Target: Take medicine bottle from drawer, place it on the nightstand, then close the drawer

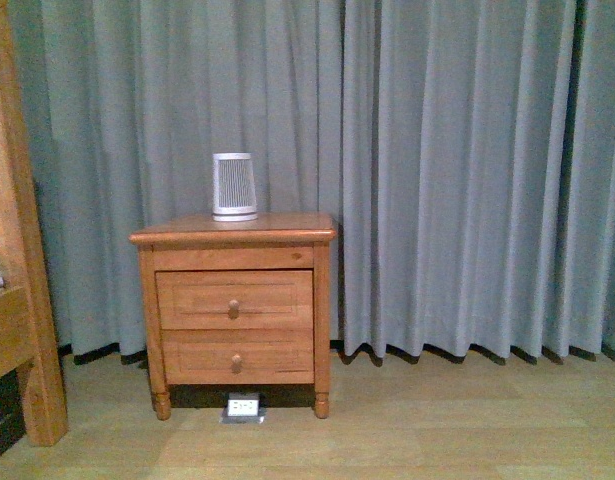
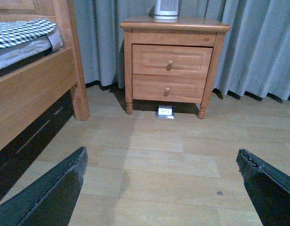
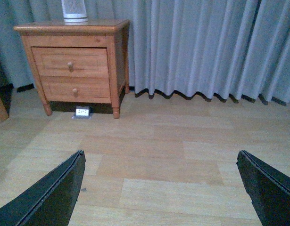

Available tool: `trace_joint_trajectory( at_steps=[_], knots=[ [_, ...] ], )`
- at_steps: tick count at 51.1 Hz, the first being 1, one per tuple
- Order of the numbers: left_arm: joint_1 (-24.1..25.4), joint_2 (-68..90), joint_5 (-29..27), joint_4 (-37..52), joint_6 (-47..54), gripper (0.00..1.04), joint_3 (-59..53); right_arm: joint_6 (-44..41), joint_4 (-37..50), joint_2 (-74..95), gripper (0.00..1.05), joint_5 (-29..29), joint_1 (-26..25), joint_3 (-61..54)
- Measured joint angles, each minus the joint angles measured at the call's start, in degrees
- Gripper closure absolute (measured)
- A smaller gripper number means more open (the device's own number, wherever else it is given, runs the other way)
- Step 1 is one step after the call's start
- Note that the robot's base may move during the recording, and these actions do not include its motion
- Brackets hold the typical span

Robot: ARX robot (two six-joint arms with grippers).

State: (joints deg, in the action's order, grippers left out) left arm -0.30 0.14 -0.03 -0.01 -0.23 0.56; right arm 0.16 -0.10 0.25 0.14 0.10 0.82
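The left gripper (image 2: 161, 151) is hanging over the pale wood-plank floor (image 2: 182, 160); its two black wedge-shaped fingers (image 2: 50, 197) are standing wide apart, holding nothing and touching nothing. The right gripper (image 3: 160, 153) is showing the same, matte black fingers (image 3: 272, 188) spread wide with only bare floor between them. Both are sitting well apart from the orange-brown wooden nightstand (image 1: 287, 228) with its rounded-edge flat top and short turned feet. The upper drawer (image 1: 272, 298), with a recessed rectangular panel and a round wooden knob, is sitting shut; the similar lower drawer (image 1: 277, 355) is also shut. The medicine bottle is not showing in any view, so cannot tell where it is lying. A white ribbed tapered cylinder (image 1: 234, 186) is standing upright on the nightstand top; a small white rectangular box (image 1: 243, 407) is lying on the floor under the nightstand, between its front feet. Grey pleated fabric curtains (image 1: 467, 170) are hanging behind. A wooden bed frame (image 1: 17, 250) is standing beside the nightstand, with checked bedding (image 2: 22, 33) lying on it.
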Motion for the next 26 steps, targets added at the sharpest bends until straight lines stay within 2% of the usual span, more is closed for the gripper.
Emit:
trace_joint_trajectory(
  at_steps=[26],
  knots=[
    [0.0,0.0,0.0,0.0,0.0,0.07,0.0,0.0,0.0,0.0,0.07,0.0,0.0,0.0]
  ],
)
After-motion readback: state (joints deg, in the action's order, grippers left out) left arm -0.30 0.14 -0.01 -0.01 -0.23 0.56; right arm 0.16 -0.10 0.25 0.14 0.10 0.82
